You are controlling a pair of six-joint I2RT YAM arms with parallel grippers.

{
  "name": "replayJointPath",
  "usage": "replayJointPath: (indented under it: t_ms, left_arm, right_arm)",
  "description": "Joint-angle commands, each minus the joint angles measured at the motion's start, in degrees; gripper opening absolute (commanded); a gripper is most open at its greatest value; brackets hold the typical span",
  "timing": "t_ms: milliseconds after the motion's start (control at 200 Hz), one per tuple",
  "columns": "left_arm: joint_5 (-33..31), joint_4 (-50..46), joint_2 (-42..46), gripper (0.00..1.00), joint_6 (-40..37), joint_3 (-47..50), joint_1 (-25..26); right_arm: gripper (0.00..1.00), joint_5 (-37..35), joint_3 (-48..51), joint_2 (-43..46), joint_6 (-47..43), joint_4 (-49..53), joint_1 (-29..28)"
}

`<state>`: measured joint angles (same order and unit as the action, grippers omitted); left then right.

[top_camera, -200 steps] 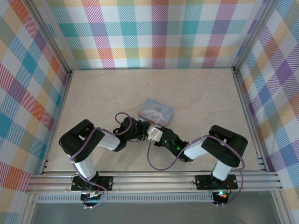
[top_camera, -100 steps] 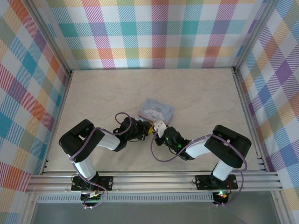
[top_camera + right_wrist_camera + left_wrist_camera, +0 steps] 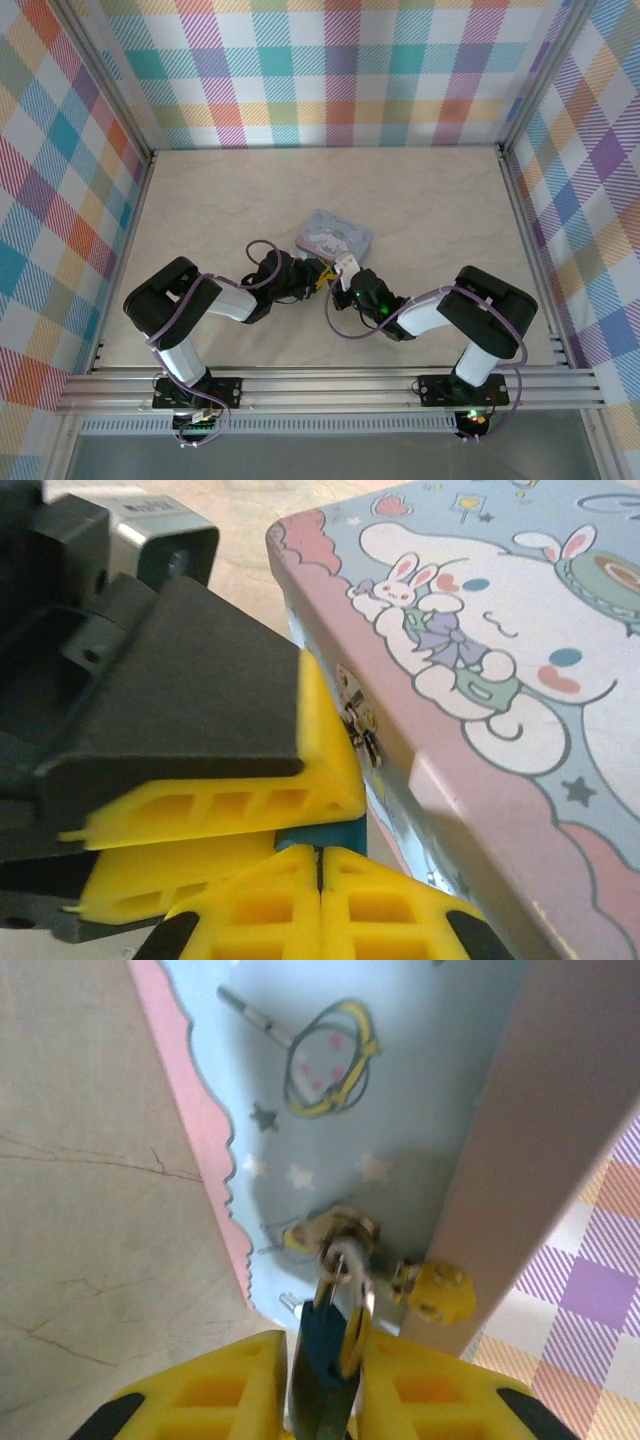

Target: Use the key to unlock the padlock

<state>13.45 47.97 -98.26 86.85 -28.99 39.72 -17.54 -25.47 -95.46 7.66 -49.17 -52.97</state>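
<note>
Left end effector (image 3: 323, 1345) yellow ribbed pads (image 3: 215, 1390) clamp small blue padlock (image 3: 315, 1380).

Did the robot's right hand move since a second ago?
Yes. The right gripper has turned but barely shifted, staying close to the cartoon tin, which has stayed put.

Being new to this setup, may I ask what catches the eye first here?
A light-blue rectangular cartoon-printed tin lies centrally between bright plaid walls. At its near side, a tiny blue padlock on the clasp sits between the yellow fingers of the left gripper, the shut right gripper alongside.
</note>
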Motion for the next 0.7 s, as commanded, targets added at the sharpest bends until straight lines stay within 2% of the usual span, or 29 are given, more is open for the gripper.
replayJointPath:
  t_ms: [0,145,355,605,695]
  left_arm:
    - [1.5,-4.3,0.7,0.25,-1.5,-0.3,0.5]
    - [1.4,-4.9,0.9,0.30,-1.9,-0.3,0.1]
    - [0.2,-7.6,4.7,0.49,-4.3,0.7,-1.2]
    - [-3.3,-23.2,17.6,0.73,-11.9,-0.7,-3.5]
    - [-4.1,-29.6,22.2,0.77,-14.6,-1.4,-5.4]
  right_arm:
    - [0.00,-4.1,0.5,-1.8,2.1,1.5,1.6]
    - [0.00,-4.0,0.8,-2.0,2.8,1.0,1.6]
    - [0.00,-2.0,1.7,-2.0,6.3,-1.2,2.5]
    - [0.00,1.9,2.6,-1.0,10.1,-3.6,4.6]
    - [0.00,3.9,3.1,-0.2,13.1,-4.4,6.0]
